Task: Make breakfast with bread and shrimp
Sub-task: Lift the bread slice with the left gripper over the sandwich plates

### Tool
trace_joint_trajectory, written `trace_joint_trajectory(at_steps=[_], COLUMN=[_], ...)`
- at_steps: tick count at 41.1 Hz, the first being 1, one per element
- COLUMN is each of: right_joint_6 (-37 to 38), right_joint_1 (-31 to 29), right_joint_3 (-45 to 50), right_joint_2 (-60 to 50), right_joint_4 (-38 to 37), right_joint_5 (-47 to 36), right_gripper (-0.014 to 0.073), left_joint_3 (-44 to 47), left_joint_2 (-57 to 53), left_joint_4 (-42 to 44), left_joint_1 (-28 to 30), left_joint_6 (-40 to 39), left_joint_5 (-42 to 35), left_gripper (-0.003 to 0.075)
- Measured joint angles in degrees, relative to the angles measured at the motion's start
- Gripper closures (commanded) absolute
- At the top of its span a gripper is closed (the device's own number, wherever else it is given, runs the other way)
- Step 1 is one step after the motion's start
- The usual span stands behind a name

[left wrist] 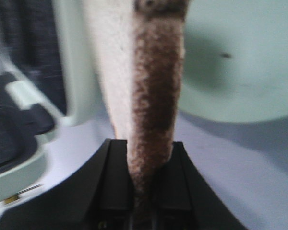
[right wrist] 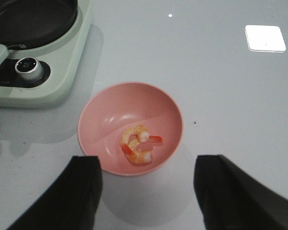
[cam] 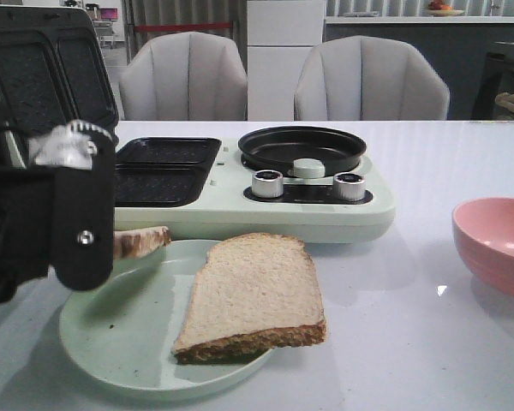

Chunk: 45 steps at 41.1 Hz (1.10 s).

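Observation:
One bread slice [cam: 257, 291] lies flat on the pale green plate [cam: 111, 342]. My left gripper [cam: 98, 244] is shut on a second bread slice [cam: 141, 241], holding it by the crust just above the plate's left side. In the left wrist view that slice [left wrist: 153, 86] stands edge-on between the fingers [left wrist: 115, 177]. The shrimp [right wrist: 138, 145], curled and orange-pink, lies in the pink bowl [right wrist: 105, 120]. My right gripper [right wrist: 146, 165] hangs open above the bowl's near rim with nothing in it.
A pale green breakfast maker [cam: 325, 214] stands behind the plate, with its lid [cam: 47, 73] raised, black sandwich wells [cam: 163, 171] and a round black pan [cam: 301, 147]. The pink bowl [cam: 497, 244] sits at the table's right. Two grey chairs stand beyond the table.

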Motion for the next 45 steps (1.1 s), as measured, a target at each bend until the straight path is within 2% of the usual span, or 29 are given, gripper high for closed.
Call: trace_joint_trajectory(at_steps=[4,9,18,31,38,45], right_joint_6=[0.0,0.0,0.0,0.0,0.0,0.0], right_joint_1=[0.0,0.0,0.0,0.0,0.0,0.0], right_joint_3=[0.0,0.0,0.0,0.0,0.0,0.0], right_joint_2=[0.0,0.0,0.0,0.0,0.0,0.0], right_joint_4=[0.0,0.0,0.0,0.0,0.0,0.0], right_joint_5=[0.0,0.0,0.0,0.0,0.0,0.0], right_gripper=[0.0067,0.0067,0.0067,0.0067,0.0067,0.0067], left_joint_3=[-0.2,-0.5,-5.7,-21.6,-31.1,-39.0], left_joint_2=[-4.0,-8.2,-8.4,1.7,10.6,19.4], left_joint_4=[2.3,7.7,10.4,11.2,11.6,11.6], left_joint_1=[-1.4,-1.2,4.5,16.0,19.6,22.3], left_joint_6=[0.0,0.0,0.0,0.0,0.7,6.0], left_joint_5=[4.8,7.2,3.9,-10.7,-12.5,-12.7], left_gripper=[0.0621,0.0621,0.0621,0.0621,0.0621,0.0621])
